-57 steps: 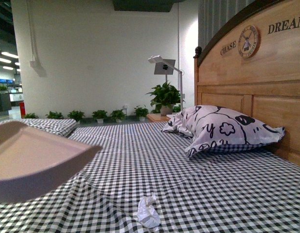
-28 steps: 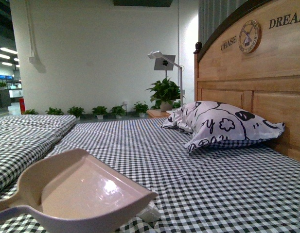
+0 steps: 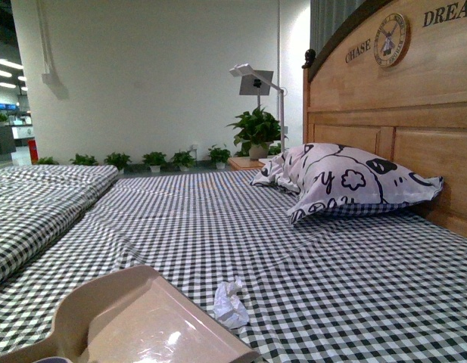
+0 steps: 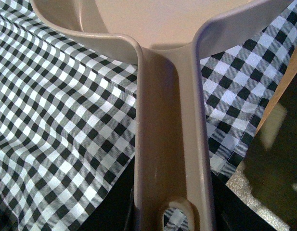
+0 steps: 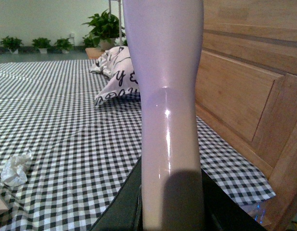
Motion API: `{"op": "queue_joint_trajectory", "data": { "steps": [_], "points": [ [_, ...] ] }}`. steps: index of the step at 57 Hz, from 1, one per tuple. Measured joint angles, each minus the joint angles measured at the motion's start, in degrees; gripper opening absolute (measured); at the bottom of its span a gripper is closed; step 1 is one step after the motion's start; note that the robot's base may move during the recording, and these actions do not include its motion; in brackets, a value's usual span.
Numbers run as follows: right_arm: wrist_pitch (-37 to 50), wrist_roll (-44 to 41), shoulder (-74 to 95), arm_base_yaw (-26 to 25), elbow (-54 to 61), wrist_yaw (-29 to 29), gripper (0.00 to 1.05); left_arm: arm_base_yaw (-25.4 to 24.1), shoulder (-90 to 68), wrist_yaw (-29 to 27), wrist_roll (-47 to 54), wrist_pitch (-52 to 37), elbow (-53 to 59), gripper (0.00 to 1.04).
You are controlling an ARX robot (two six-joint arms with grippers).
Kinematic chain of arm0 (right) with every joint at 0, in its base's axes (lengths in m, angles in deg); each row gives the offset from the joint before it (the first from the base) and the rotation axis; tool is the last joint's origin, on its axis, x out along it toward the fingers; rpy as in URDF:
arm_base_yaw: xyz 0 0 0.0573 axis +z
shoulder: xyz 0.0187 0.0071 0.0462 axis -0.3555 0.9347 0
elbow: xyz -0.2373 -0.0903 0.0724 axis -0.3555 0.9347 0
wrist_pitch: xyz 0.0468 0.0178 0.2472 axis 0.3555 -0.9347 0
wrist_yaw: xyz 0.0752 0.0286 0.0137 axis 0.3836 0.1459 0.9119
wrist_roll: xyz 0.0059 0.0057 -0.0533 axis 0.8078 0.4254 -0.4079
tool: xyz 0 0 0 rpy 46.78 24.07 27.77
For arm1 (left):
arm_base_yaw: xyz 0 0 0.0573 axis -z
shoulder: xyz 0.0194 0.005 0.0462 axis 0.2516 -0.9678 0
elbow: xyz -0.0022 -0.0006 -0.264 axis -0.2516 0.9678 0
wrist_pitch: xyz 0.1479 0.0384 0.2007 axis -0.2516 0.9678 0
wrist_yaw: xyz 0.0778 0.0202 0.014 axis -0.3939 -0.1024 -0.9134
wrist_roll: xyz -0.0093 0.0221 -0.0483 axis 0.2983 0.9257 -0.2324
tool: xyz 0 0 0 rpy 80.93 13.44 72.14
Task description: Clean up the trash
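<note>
White crumpled tissue trash (image 3: 230, 304) lies on the checked bed (image 3: 331, 287), just beside the beige dustpan (image 3: 142, 325) lip. Looks near weightless and soft, and will likely roll or snag on fabric, so sweep it. If gripping, pinch the wad's bulk from above. Left end effector (image 4: 172, 214) clamped on dustpan handle. Right end effector (image 5: 171, 214) clamped on a pale glossy handle (image 5: 165, 96), head unseen. Headboard (image 3: 415, 113) reads "CHASE", "DREA…" cut off.

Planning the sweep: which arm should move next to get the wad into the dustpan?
Probably right: the dustpan is already beside the wad; the right arm's pale handle can sweep it in.
</note>
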Motion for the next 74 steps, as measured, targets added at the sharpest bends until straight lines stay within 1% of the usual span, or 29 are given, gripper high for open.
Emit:
{"op": "queue_joint_trajectory", "data": {
  "steps": [45, 47, 49, 51, 54, 55, 57, 58, 59, 62, 64, 69, 70, 74],
  "points": [
    [0.0, 0.0, 0.0, 0.0, 0.0, 0.0, 0.19, 0.4, -4.3, -1.4, 2.1, 3.3, -2.4, 0.26],
    [-2.4, 1.5, 0.6, -0.3, -0.7, 1.0, 0.19, 0.4, -4.3, -1.4, 2.1, 3.3, -2.4, 0.26],
    [-8.7, 2.9, 1.7, -1.4, -3.0, 3.2, 0.19, 0.4, -4.3, -1.4, 2.1, 3.3, -2.4, 0.26],
    [-16.3, 4.8, 4.4, -3.8, -6.3, 7.1, 0.19, 0.4, -4.3, -1.4, 2.2, 3.3, -2.4, 0.26],
    [-21.5, 5.7, 7.5, -7.0, -8.6, 11.1, 0.19, 0.4, -4.3, -1.5, 2.2, 3.3, -2.5, 0.26],
    [-22.8, 6.2, 9.3, -8.8, -9.2, 13.2, 0.19, 0.4, -4.3, -1.5, 2.2, 3.3, -2.5, 0.26],
    [-22.8, 6.3, 12.1, -11.5, -9.7, 16.2, 0.19, 0.4, -4.3, -1.5, 2.2, 3.3, -2.5, 0.26],
    [-22.6, 6.3, 13.2, -12.4, -9.8, 16.7, 0.19, 0.4, -4.3, -1.5, 2.2, 3.3, -2.5, 0.26],
    [-21.4, 6.3, 15.4, -14.1, -10.2, 19.0, 0.19, 0.4, -4.3, -1.5, 2.2, 3.3, -2.5, 0.26],
    [-18.1, 6.4, 21.0, -17.8, -11.4, 22.8, 0.19, 0.4, -4.3, -1.5, 2.3, 3.3, -2.5, 0.26],
    [-15.8, 6.3, 24.7, -19.5, -12.6, 24.2, 0.19, 0.4, -4.3, -1.5, 2.3, 3.3, -2.5, 0.26],
    [-11.0, 6.2, 34.2, -22.1, -16.2, 26.9, 0.19, 0.4, -4.3, -1.5, 2.3, 3.3, -2.5, 0.26],
    [-10.2, 6.4, 36.8, -22.5, -17.3, 28.3, 0.19, 0.4, -4.3, -1.5, 2.3, 3.3, -2.5, 0.26],
    [-8.6, 6.5, 44.9, -23.0, -21.3, 30.2, 0.19, 0.4, -4.3, -1.5, 2.3, 3.3, -2.5, 0.26]
  ]
}}
